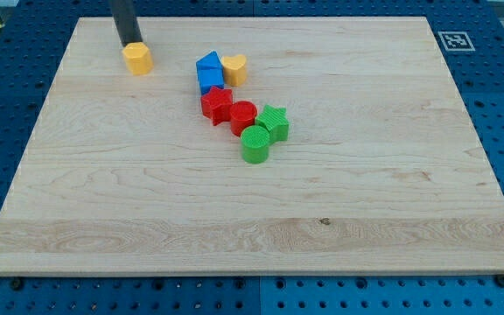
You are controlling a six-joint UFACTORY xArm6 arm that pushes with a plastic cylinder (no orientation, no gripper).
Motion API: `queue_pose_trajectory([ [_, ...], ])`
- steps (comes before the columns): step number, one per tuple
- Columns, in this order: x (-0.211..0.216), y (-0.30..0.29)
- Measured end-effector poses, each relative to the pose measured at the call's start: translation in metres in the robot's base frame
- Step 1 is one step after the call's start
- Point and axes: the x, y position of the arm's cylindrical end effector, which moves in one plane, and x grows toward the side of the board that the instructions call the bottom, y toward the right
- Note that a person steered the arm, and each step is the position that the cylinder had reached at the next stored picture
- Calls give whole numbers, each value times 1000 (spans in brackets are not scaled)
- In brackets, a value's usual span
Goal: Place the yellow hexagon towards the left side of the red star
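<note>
Yellow hexagon sits near the tabletop's top-left corner, well left of the red star, with my tip touching its upper edge. My tool is a bare rod, nothing to open or clamp. Push gently down and right, stopping just short of the star, so the blue block stays undisturbed.

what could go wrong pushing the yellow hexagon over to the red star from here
My tip sits at the top edge of the yellow hexagon, so a push from here likely drives it toward the view's bottom, not toward the red star. The star touches a blue block and a red cylinder, so overshooting could jostle that cluster.
</note>
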Motion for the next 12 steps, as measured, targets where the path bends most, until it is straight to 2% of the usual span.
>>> queue_pose_trajectory([
  [1, 23, 3],
  [2, 50, 47],
  [5, 46, 60],
  [7, 123, 62],
  [9, 170, 65],
  [10, 170, 64],
  [12, 132, 24],
])
